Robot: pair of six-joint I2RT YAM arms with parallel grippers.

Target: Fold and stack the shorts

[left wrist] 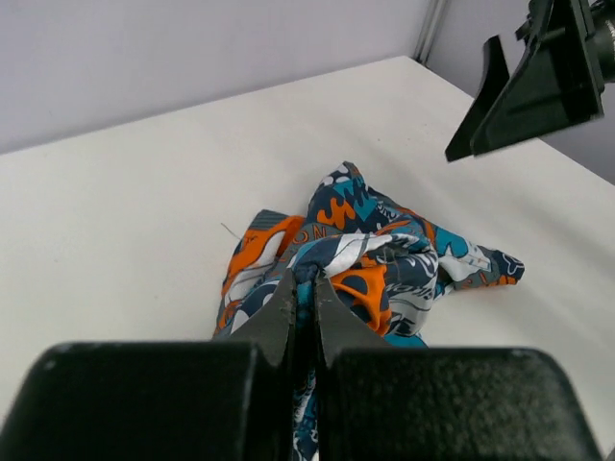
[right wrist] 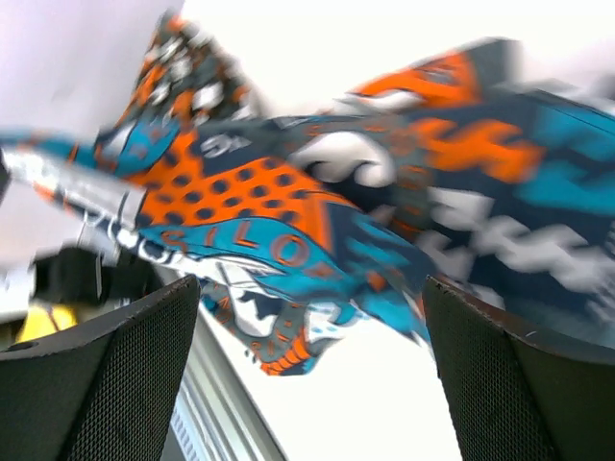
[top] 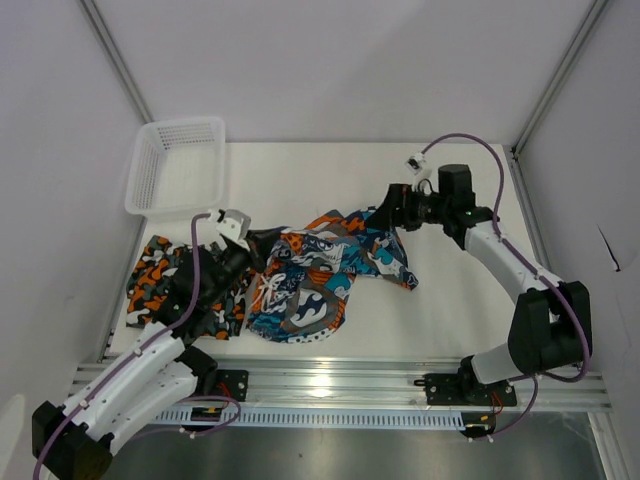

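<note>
Arms (top: 505, 255) show white shells, black joints, purple cables (top: 460, 136); left claw (left wrist: 305, 283) and right claw (right wrist: 309, 288) are black.

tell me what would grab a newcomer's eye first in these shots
The teal-blue graphic shorts lie crumpled in the middle of the table, the loudest thing in view, with the left gripper shut on a fold of them. The right gripper hangs open over their far right end. At the left edge lie the camouflage shorts, with a white mesh basket behind them.
</note>
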